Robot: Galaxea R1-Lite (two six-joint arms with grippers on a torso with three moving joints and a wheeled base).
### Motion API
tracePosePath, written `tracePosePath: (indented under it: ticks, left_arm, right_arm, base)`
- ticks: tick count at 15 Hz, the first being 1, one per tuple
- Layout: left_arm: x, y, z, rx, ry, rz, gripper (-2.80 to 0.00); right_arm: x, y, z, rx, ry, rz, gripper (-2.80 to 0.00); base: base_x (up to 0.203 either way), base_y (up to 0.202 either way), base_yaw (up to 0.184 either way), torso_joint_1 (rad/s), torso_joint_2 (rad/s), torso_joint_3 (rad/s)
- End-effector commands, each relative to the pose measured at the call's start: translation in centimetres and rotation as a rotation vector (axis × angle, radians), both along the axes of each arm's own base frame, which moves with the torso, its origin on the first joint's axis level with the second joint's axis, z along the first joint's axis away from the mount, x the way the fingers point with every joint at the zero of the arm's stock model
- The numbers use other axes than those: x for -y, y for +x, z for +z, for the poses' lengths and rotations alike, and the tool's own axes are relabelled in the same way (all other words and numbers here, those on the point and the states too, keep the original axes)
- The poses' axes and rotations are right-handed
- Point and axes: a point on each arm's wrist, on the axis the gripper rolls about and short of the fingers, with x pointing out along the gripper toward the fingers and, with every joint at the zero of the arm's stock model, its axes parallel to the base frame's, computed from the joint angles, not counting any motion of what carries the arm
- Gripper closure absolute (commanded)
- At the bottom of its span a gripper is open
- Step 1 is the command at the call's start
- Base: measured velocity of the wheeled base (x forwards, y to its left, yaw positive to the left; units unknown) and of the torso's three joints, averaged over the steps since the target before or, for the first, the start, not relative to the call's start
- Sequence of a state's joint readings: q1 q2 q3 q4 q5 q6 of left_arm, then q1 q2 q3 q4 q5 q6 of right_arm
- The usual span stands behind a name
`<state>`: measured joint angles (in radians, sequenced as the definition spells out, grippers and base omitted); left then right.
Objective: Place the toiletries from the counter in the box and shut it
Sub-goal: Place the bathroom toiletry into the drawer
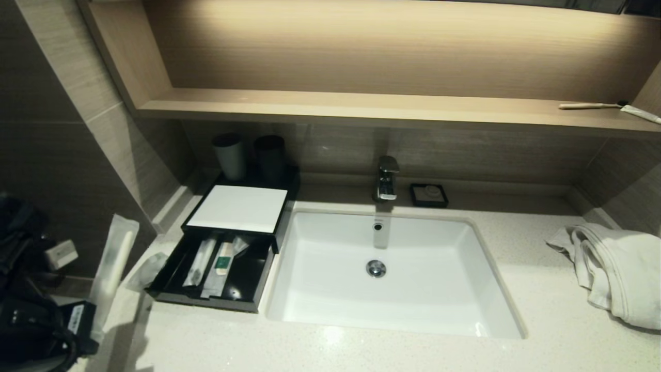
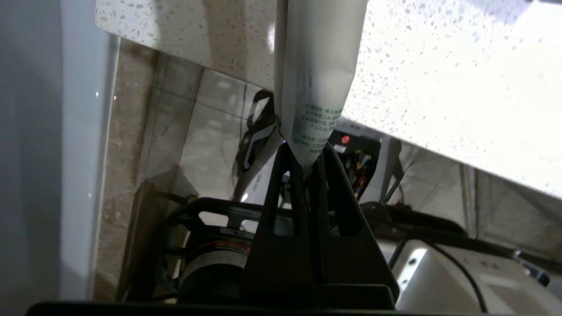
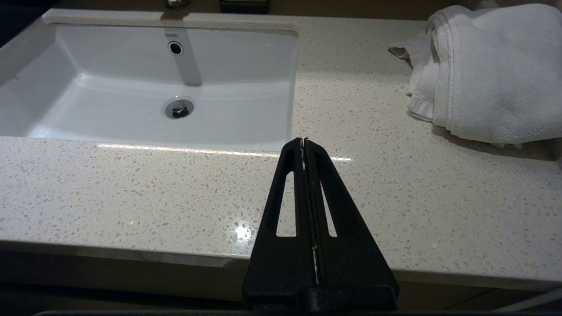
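Observation:
My left gripper (image 2: 303,154) is shut on the bottom end of a long white toiletry packet (image 2: 316,74). It holds the packet upright off the counter's left edge, left of the box; the packet also shows in the head view (image 1: 112,261). The black box (image 1: 238,207) has a white top, and its drawer (image 1: 206,302) is pulled open. Inside lie a clear packet (image 1: 199,263) and a packet with a green-and-white tube (image 1: 224,261). Another clear packet (image 1: 147,271) lies on the counter against the drawer's left side. My right gripper (image 3: 304,141) is shut and empty above the counter's front edge.
A white sink (image 1: 413,289) sits right of the box, with a faucet (image 1: 387,178) and a black soap dish (image 1: 428,195) behind it. Two dark cups (image 1: 231,155) stand behind the box. A white towel (image 1: 614,268) lies at the right. A toothbrush (image 1: 588,106) lies on the shelf.

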<state>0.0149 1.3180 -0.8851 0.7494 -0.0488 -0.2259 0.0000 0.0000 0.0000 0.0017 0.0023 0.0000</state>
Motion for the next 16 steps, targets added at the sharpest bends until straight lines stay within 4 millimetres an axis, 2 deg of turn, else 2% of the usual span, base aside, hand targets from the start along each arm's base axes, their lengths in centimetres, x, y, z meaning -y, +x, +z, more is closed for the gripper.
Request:
tracePosePath:
  ticks: [1, 4, 10, 13, 16]
  left_arm:
    - [0.0, 0.7, -0.1, -0.036, 0.015, -0.06, 0.0]
    - [0.1, 1.5, -0.1, -0.084, 0.017, -0.196, 0.0]
    - [0.3, 2.3, 1.4, -0.216, -0.06, -0.33, 0.0]
    - [0.3, 3.8, 0.9, -0.279, -0.074, -0.34, 0.0]
    - [0.2, 6.2, -0.1, -0.335, -0.088, -0.323, 0.0]
  right_arm:
    - [0.0, 0.0, 0.0, 0.0, 0.0, 0.001, 0.0]
    - [0.0, 0.0, 0.0, 0.0, 0.0, 0.001, 0.0]
    - [0.0, 0.0, 0.0, 0.0, 0.0, -0.001, 0.0]
    - [0.0, 0.0, 0.0, 0.0, 0.0, 0.001, 0.0]
    - [0.0, 0.0, 0.0, 0.0, 0.0, 0.001, 0.0]
  base:
    - [0.0, 0.0, 0.0, 0.0, 0.0, 0.0]
    - [0.0, 0.0, 0.0, 0.0, 0.0, 0.0]
    - [0.0, 0.0, 0.0, 0.0, 0.0, 0.0]
    - [0.0, 0.0, 0.0, 0.0, 0.0, 0.0]
    - [0.0, 0.0, 0.0, 0.0, 0.0, 0.0]
